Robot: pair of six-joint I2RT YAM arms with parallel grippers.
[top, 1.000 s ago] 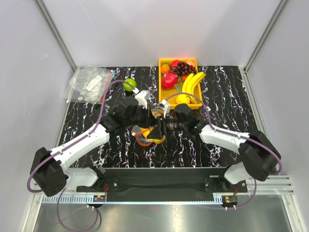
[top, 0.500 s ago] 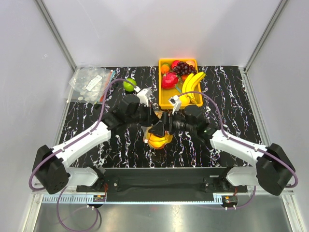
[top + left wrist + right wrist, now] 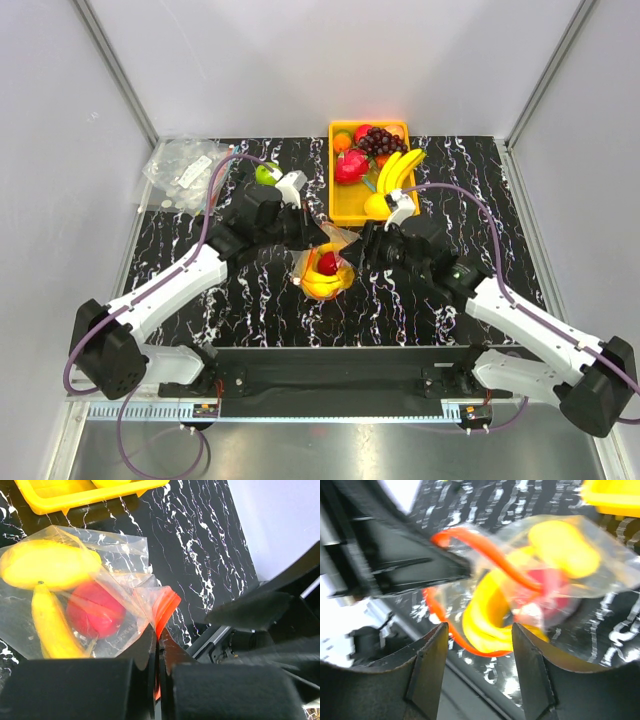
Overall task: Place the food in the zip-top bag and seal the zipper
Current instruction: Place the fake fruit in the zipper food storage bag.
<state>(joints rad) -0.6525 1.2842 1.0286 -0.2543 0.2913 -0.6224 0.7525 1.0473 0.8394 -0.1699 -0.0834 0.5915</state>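
left fingers (image 3: 100, 690) pinch the zipper (image 3: 167, 607); the zip-top bag (image 3: 115, 555) gapes toward the spread right fingers (image 3: 427, 665).

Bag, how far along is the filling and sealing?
Done: banana, yellow fruit and red fruit are in the bag. In hand: left jaws pinch the zipper; right jaws open, empty. Left: zipper gapes, unsealed; more fruit sits in the tray.

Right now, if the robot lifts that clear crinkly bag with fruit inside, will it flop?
Probably yes: the clear crinkly plastic bag is thin and wrinkled, so it should sag. The yellow banana and red fruit would likely slide to the bottom. The left gripper pinches just one edge, so it may swing.
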